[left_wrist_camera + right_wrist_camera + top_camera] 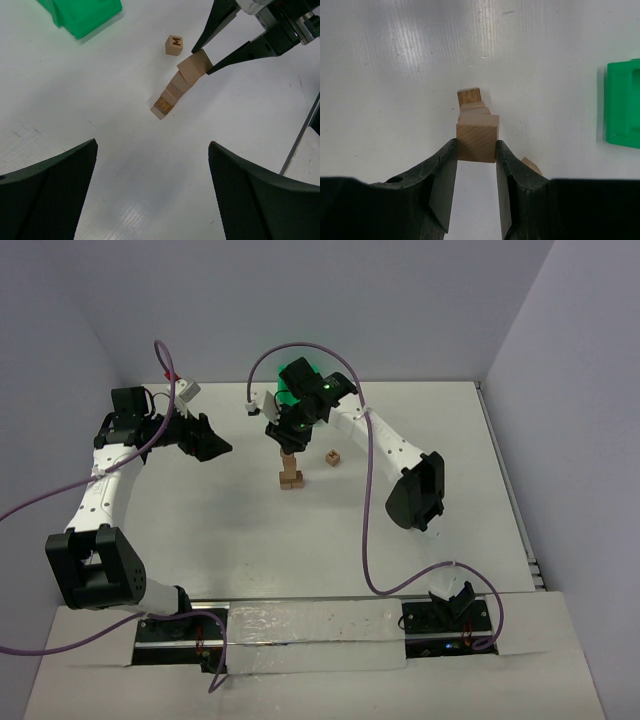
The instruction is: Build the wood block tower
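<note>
Right claw (476, 144) is clamped on one block (477, 136), pads on two opposite flat faces, with the block sitting square between them. It's right over the top of the tower (170, 95), which stands mid-table (200, 530) on the near side of the green bin (82, 12). We can't tell from any view whether the held block is touching the top cube or is just above it.

Left claw (152, 146) is wide open and empty, off to the left of the tower and facing it.

One loose block (174, 44), marked M, lies flat near the tower and apart from it.

Handling, our read:
- The cubes are light, rigid wood, so there's no crush risk. The faces look smooth, so we expect them to slide on each other.
- The column is one cube wide above a two-cube-wide base and looks a bit staggered in the left wrist view. Any side push will likely tip it.
- We'd take cubes across parallel flat faces, never corners, on the upper half so the bottom face is free to seat.
- On release we'd open evenly and lift straight up, with no drag.
- Same grip for the M block, with pads square to its sides.
</note>
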You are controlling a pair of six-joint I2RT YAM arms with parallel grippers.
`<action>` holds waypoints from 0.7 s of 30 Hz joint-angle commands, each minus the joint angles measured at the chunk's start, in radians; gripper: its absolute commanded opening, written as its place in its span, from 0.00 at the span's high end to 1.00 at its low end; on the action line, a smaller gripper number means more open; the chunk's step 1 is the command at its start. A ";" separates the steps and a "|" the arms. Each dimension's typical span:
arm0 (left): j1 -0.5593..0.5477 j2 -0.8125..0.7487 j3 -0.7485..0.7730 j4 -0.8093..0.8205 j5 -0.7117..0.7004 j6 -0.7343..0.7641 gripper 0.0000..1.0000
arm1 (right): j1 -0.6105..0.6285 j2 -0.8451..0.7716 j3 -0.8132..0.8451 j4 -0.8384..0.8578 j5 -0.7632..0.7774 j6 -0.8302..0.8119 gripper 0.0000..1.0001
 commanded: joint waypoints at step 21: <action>0.006 -0.015 0.004 0.016 0.074 0.053 0.03 | 0.007 -0.065 0.002 0.062 -0.006 0.044 0.17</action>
